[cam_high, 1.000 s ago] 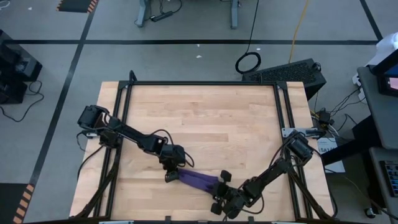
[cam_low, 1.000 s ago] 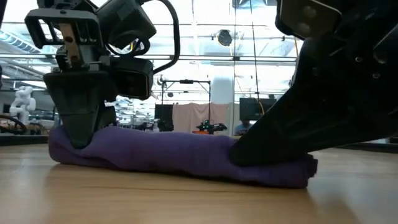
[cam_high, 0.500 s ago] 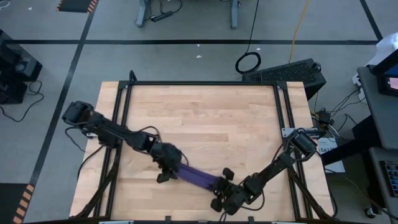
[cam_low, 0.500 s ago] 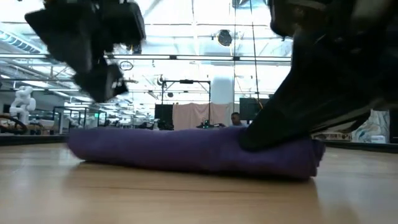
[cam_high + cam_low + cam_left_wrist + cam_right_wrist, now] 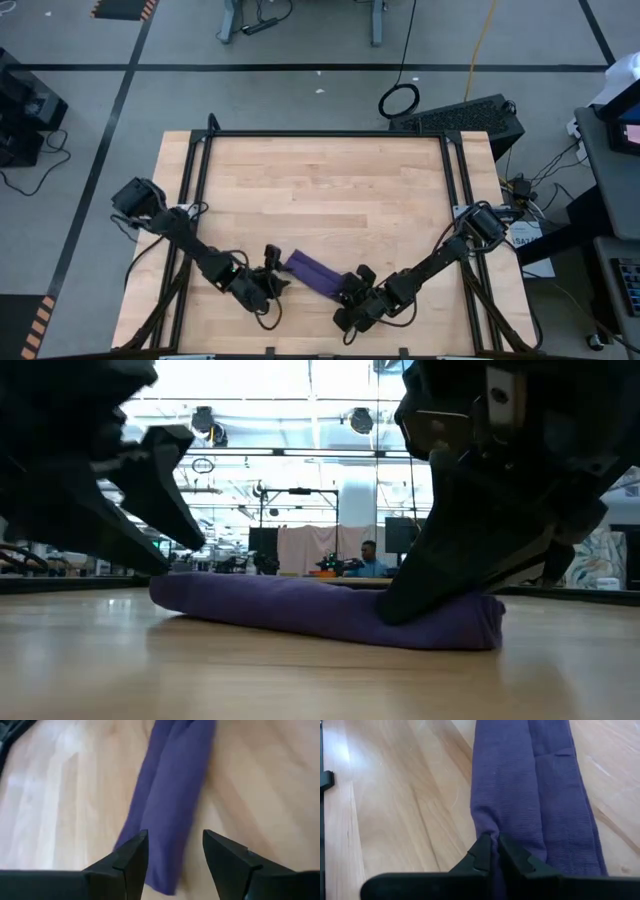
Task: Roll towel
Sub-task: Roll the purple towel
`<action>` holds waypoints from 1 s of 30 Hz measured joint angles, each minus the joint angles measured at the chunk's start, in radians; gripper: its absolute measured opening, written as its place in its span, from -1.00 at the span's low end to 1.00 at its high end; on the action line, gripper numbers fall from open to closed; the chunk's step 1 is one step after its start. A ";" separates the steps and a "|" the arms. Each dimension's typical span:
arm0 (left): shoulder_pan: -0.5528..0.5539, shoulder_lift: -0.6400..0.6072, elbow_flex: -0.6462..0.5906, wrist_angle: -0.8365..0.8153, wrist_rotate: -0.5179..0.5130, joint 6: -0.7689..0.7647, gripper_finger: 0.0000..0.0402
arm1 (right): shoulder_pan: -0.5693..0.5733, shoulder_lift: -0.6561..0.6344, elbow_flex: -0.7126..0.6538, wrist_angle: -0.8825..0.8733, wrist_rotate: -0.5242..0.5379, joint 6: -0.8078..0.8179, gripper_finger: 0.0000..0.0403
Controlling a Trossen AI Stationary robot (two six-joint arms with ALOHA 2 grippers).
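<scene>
The purple towel (image 5: 316, 273) lies on the wooden table (image 5: 330, 180) near its front edge as a long narrow roll, slanting from far left to near right. My left gripper (image 5: 175, 837) is open at the roll's left end (image 5: 165, 588). In the low view its fingers (image 5: 170, 510) slant above that end and do not touch it. My right gripper (image 5: 492, 845) is shut on the roll's right end (image 5: 470, 625). My right gripper pinches a ridge of cloth (image 5: 487, 827) at the towel's right end between its two shut fingers. The fingers come slanting down from the table's near right side and point along the roll. The towel lies flat on the table, neither lifted nor drawn taut.
Black frame rails (image 5: 195, 190) run along the table's left, right and far sides. The near edge is close behind both grippers. Bare wood (image 5: 330, 200) stretches across the far half. A person (image 5: 371, 561) shows in the room beyond the table.
My left gripper has opened, let go of the towel's left end and lifted off it, tipping its fingers. Its arm has swung toward the near edge. The towel's left end has shifted toward the far edge while its right end stayed under my right gripper.
</scene>
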 joint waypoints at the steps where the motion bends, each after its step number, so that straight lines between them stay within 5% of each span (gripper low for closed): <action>1: 0.005 0.008 0.000 0.002 -0.006 0.010 -0.04 | 0.000 0.000 0.000 0.000 0.000 -0.003 -0.96; 10: 0.145 0.051 0.002 -0.036 0.197 0.075 -0.08 | 0.001 0.000 0.000 -0.001 -0.004 -0.062 -0.96; 15: 0.215 0.034 0.003 -0.047 0.379 0.068 -0.47 | 0.007 -0.004 0.000 -0.003 -0.002 -0.147 -0.89; 19: 0.245 -0.013 0.002 -0.075 0.549 0.015 -0.91 | 0.037 -0.041 0.000 -0.013 0.027 -0.258 -0.68; 23: 0.278 -0.068 0.002 -0.131 0.739 -0.130 -0.86 | 0.101 -0.095 0.000 0.005 0.072 -0.439 -0.39; 30: 0.333 -0.075 0.001 -0.128 1.039 -0.350 -0.92 | 0.217 -0.012 0.000 0.224 0.328 -0.664 0.09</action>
